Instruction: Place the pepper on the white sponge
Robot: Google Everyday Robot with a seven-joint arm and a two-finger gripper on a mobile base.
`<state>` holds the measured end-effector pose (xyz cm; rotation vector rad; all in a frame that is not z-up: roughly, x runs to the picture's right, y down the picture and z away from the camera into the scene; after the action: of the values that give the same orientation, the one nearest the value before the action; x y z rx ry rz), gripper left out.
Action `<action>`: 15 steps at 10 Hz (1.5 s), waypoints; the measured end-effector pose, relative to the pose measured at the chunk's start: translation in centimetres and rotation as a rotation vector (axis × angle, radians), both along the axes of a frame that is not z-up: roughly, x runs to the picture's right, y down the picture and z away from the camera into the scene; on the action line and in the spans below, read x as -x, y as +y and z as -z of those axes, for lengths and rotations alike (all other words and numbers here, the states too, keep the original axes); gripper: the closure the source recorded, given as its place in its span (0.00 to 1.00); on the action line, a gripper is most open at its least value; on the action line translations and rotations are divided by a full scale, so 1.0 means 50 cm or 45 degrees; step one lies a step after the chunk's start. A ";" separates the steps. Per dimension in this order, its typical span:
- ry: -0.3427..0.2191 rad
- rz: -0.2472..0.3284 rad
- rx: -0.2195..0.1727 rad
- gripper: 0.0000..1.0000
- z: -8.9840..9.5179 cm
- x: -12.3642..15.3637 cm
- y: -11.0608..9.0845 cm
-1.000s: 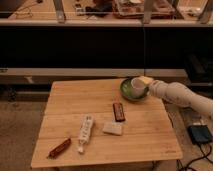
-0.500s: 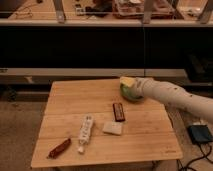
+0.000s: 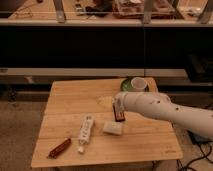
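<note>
Camera view: gripper (image 3: pixel 112 101) over mid-table (image 3: pixel 150 140), pepper (image 3: pixel 60 147) not picked up.
I see the arm reaching in from the right, with the gripper just left of the dark reddish-brown bar (image 3: pixel 119 114); I cannot tell its grip state. The pepper lies near the front-left corner, well apart from the white sponge (image 3: pixel 113 128), with the white tube-like object (image 3: pixel 86 131) between them.

The pepper (image 3: pixel 60 147), near left, is red. The sponge (image 3: pixel 113 128) is off-white and the tube (image 3: pixel 86 131) left of it is white. The bar (image 3: pixel 119 113) is dark reddish-brown. The table (image 3: pixel 65 100) is pale wood with plank lines. The far bowl (image 3: pixel 125 85) is green, and the cup (image 3: pixel 138 84) is white. The arm (image 3: pixel 160 107) is white, and its pale yellowish gripper (image 3: pixel 107 100) is over mid-table.
</note>
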<state>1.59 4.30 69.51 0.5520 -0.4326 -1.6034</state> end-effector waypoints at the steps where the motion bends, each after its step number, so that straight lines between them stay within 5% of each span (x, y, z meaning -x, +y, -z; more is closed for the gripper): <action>1: 0.002 -0.003 0.000 0.31 0.000 -0.002 -0.001; 3: -0.003 0.006 0.000 0.31 0.000 0.001 -0.001; 5: -0.019 0.149 -0.025 0.31 0.020 0.048 -0.010; 7: -0.052 0.469 -0.033 0.31 0.075 0.166 0.001; 11: -0.044 0.857 0.079 0.31 0.157 0.323 0.040; 15: -0.033 0.889 0.122 0.31 0.162 0.331 0.051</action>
<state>-14.99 6.84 61.40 0.3624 -0.7749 -2.2243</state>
